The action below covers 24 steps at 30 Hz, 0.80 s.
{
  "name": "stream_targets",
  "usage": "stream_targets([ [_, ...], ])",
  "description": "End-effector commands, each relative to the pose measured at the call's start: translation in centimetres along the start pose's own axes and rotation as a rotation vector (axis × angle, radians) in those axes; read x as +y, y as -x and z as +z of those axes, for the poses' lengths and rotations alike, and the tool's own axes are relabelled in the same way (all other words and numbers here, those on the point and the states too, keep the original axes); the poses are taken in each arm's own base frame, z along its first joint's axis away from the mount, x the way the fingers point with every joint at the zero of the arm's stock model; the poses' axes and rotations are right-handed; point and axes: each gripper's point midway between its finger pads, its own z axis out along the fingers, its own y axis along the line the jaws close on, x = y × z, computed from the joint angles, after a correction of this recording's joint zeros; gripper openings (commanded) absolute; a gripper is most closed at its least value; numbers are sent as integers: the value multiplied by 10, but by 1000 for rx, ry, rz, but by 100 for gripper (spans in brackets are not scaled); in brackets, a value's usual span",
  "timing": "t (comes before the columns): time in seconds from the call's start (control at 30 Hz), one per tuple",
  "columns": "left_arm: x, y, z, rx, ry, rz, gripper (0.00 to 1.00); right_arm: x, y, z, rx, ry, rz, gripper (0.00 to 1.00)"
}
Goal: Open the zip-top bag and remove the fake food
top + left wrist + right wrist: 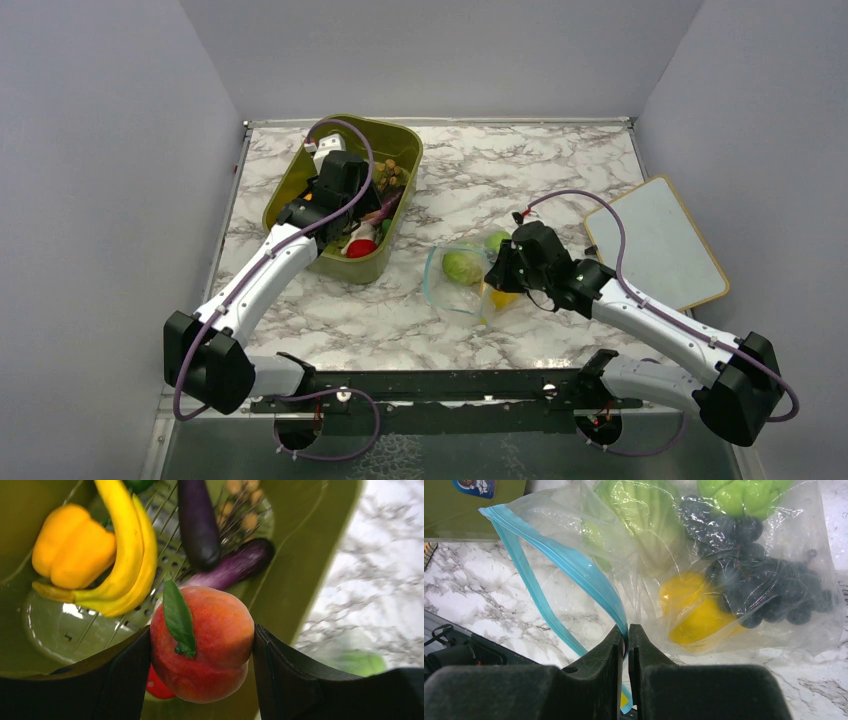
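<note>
The left arm reaches out over an olive-green plastic bin (pixel 395 135), its left gripper (pixel 201 645) clamped around a peach-orange plastic fruit (pixel 220 625) with a green leaf. The right arm stretches across the marble table (pixel 540 170), its right gripper (pixel 628 630) pinching the clear zip-top bag (pixel 654 575) by its blue zipper strip (pixel 574 565). Green, yellow and dark purple fake food (pixel 694 615) sits inside.

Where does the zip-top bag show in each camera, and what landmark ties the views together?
Top external: zip-top bag lies right of centre on the marble table, at the right gripper.
Left wrist: not identifiable; only a green blur at lower right.
Right wrist: fills the frame, its blue zipper strip pinched by that gripper.
Shared landmark: olive-green bin, surrounding the left wrist view, top-left corner in right wrist.
</note>
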Motion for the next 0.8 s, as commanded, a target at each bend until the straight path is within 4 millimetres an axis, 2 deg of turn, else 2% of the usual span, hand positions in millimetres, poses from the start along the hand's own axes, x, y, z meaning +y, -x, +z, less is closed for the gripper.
stream_targets([
  [0.0, 27, -43, 9, 153, 80, -3, 0, 2, 6, -7, -22, 8, -6, 10],
  [0.1, 36, -67, 6, 225, 94, 1, 0, 1, 6, -7, -23, 6, -6, 10],
  [0.2, 31, -97, -2, 335, 27, -22, 0, 2, 6, -6, -23, 9, -5, 10],
  [0.33, 31, -127, -18, 427, -30, -69, 0, 3, 5, -3, -12, 12, -6, 10],
  [0.5, 26, -148, -36, 482, -79, -94, 0, 3, 1, 0, 2, 17, -7, 10],
  [0.67, 10, -173, -52, 541, -123, -72, 0, 3, 0, 2, 7, 16, -7, 10],
  [0.77, -1, -174, -63, 527, -143, -76, 0, 3, 0, 3, 7, 16, -7, 10],
])
